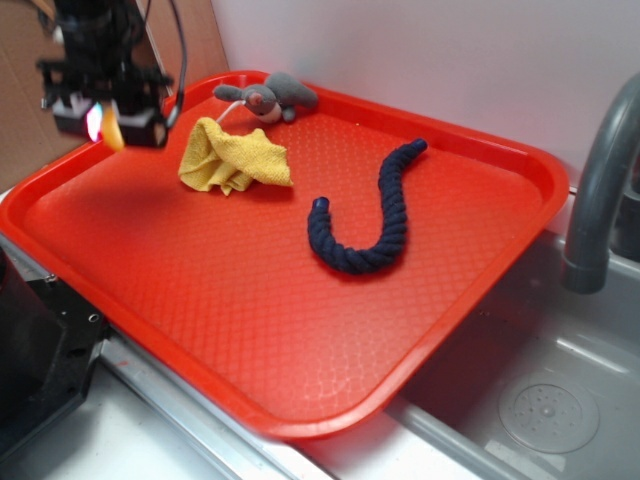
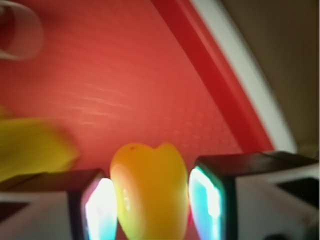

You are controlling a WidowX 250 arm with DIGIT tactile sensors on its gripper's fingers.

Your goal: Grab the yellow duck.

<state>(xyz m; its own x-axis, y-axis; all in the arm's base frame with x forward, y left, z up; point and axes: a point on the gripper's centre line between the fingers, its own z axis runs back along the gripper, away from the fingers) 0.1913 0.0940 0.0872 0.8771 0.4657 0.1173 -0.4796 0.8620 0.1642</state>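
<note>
Duck sits pinched between the two pads of the end effector, held in the air above the tray's far left corner. Wrist view shows the pads pressing its sides, so the grasp looks secure and the task appears essentially done. Cloth, mouse and rope lie apart on the tray, clear of the arm.
</note>
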